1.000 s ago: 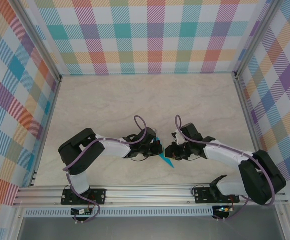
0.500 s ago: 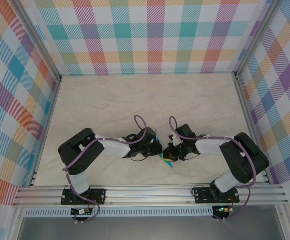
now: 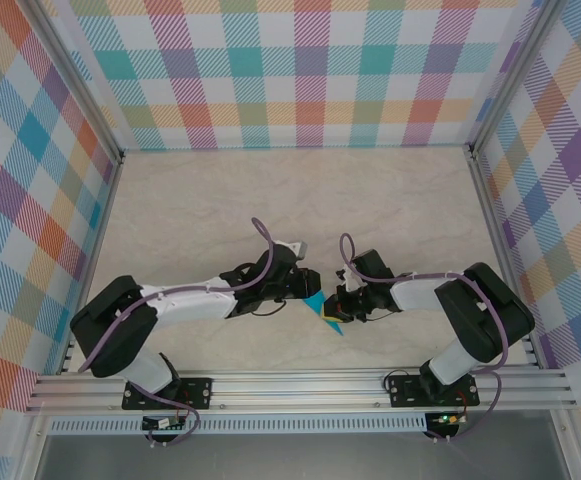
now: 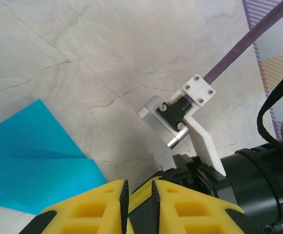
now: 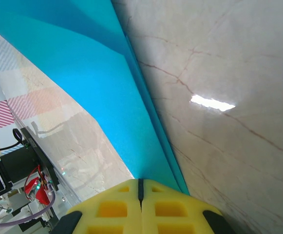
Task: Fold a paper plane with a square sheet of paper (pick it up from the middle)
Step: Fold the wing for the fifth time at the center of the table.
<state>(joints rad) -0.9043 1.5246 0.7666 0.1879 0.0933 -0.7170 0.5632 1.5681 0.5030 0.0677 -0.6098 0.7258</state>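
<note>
Right wrist, paper plane (image 5: 102, 73) pinched in right pincer (image 5: 141, 189)

The 2 arms extend inward from their bases at the near edge of the table (image 3: 220, 200), and their tips sit close together near its middle, toward the front. The paper plane (image 3: 322, 310) lies on the table between them, with its tip toward the near edge. The left gripper (image 3: 303, 290) sits just behind and left of it. The right gripper (image 3: 338, 306) is at its right side (the paper's edge runs in between that gripper's fingers (image 5: 112, 209)).
</note>
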